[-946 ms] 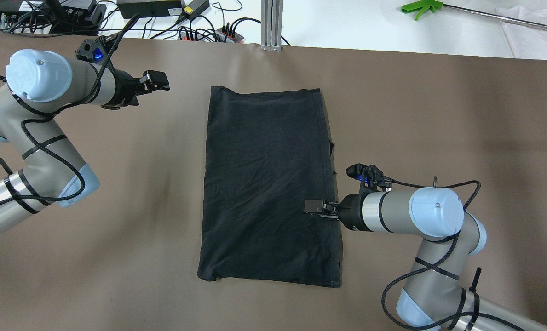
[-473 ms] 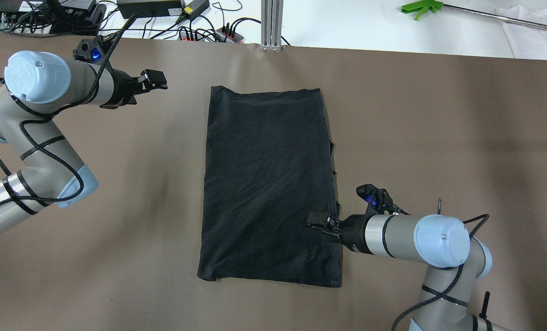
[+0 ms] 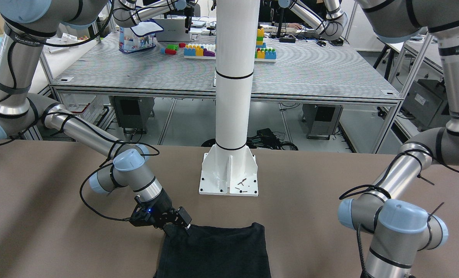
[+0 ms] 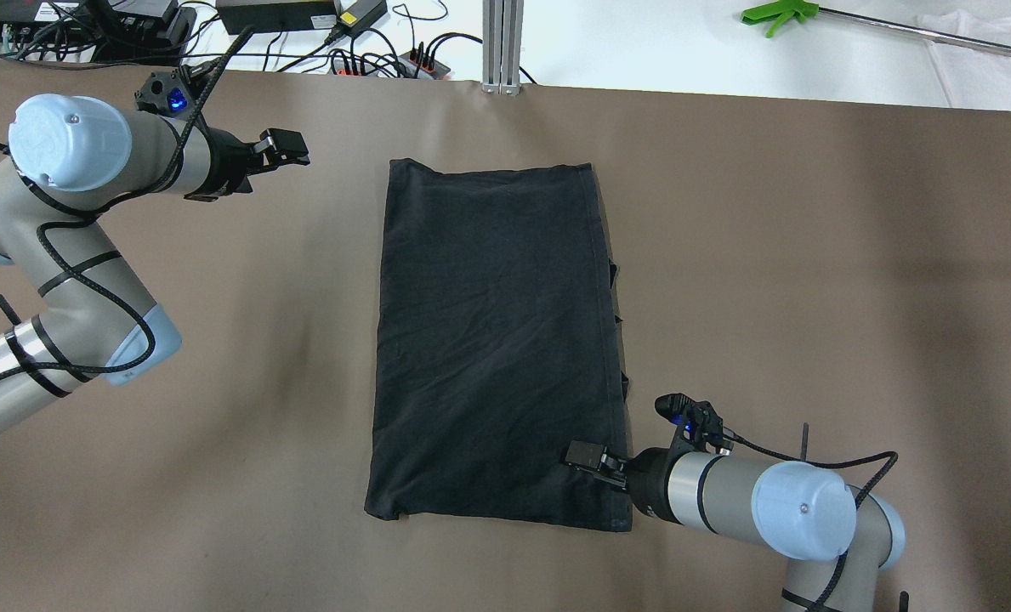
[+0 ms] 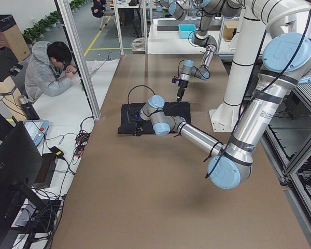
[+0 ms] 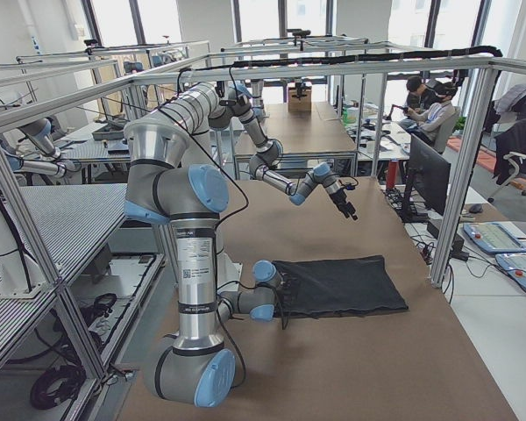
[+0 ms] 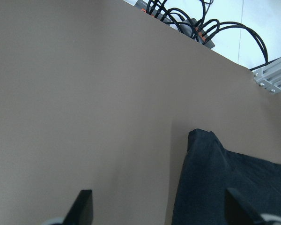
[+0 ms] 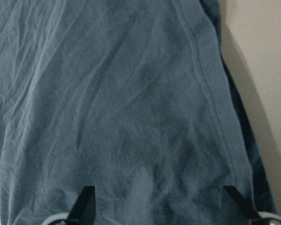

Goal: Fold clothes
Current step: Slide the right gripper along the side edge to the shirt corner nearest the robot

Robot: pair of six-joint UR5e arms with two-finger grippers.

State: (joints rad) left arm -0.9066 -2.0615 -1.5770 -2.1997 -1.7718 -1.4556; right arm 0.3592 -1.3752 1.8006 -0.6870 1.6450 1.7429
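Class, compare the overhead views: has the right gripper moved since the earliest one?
Yes. The right gripper has slid down the view along the right hem of the cloth, toward its near right corner.

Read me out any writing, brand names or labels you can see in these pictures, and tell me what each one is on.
"HUAWEI": on the bezel of the black monitor, in the exterior left view.
White lettering on the black band round the right arm, front-facing view: too small to read with any certainty.
Print on the sticker on the right arm's upright tube, exterior right view: blurred, unreadable.
On the black cloth: no writing visible.
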